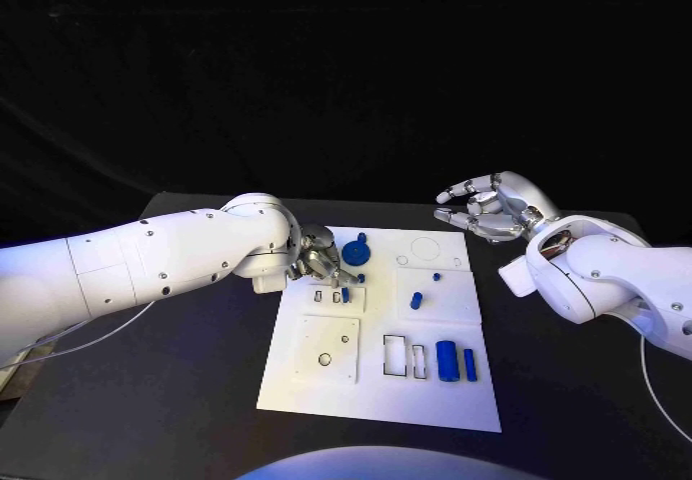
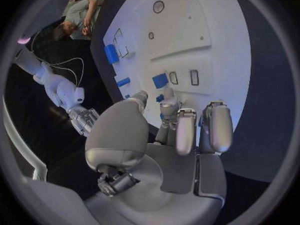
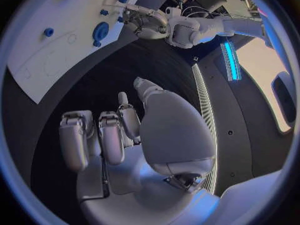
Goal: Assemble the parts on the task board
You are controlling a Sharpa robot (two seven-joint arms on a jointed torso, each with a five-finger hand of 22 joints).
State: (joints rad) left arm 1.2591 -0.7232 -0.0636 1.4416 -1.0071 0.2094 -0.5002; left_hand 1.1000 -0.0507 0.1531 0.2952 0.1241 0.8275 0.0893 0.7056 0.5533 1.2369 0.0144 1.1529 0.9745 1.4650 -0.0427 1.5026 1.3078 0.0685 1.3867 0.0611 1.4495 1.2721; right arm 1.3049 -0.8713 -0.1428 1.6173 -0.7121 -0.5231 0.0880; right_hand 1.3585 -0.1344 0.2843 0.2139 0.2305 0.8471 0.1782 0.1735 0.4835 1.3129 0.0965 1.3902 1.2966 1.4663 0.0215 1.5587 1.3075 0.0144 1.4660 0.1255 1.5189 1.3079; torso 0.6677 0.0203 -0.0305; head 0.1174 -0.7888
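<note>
— Where's the left hand (image 1: 320,258) from where you stand?

— Low over the far-left part of the task board (image 1: 378,400), the white plate in the middle of the black table (image 1: 173,400). Its fingers (image 2: 185,130) are curled in and bunched close together, tips pointing down at the board. From the left wrist view there is a small blue part (image 2: 160,98) right at the fingertips, but I can't tell whether it is pinched or merely touched.

— And the right hand (image 1: 488,208)?

— Raised beyond the far-right corner of the board, off the plate, above the dark table. The fingers (image 3: 112,137) are bent loosely inward and a little apart, with nothing between them.

— What's lying on the board?

— A round blue disc (image 1: 356,251) just beside the left hand, with a small blue knob (image 1: 361,238) just past it. A short blue peg (image 1: 415,299) sits near the middle on a raised white square. Near the left hand there is a small block with slots, both empty, with a blue piece (image 1: 345,294) beside them. Towards the near-right side, a blue cylinder (image 1: 447,361) lies beside a thinner blue bar (image 1: 470,364), the two close but apart, next to two empty rectangular outlines (image 1: 395,355).

— Anything else?

— A white raised plate with a round hole (image 1: 326,349) on the near-left part of the board.
</note>
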